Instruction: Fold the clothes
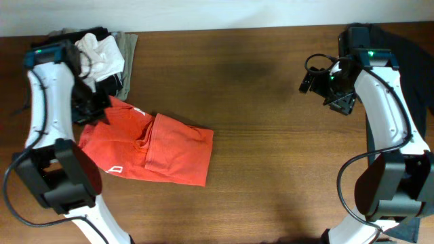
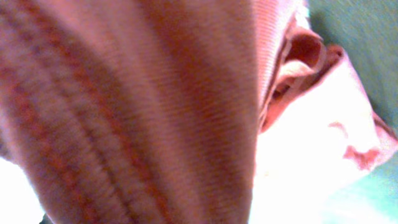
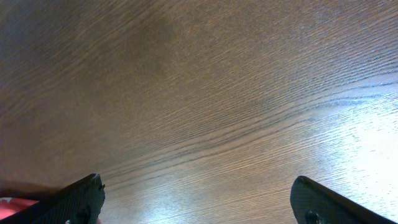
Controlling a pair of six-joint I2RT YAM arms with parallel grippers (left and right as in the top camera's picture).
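Note:
The red-orange T-shirt (image 1: 159,146) lies partly folded on the left of the wooden table (image 1: 271,156), with a white printed mark near its front left. My left gripper (image 1: 91,108) is at the shirt's back left corner. Red fabric (image 2: 137,112) fills the left wrist view and hides the fingers, so the gripper looks shut on the shirt. My right gripper (image 1: 339,102) is far to the right over bare wood, open and empty, its fingers wide apart (image 3: 199,199). A black garment (image 1: 407,47) lies at the back right, partly under the right arm.
A pile of white, black and grey-green garments (image 1: 105,54) sits at the back left corner, close behind the left arm. More of the shirt, washed out by glare, shows beside the red fabric in the left wrist view.

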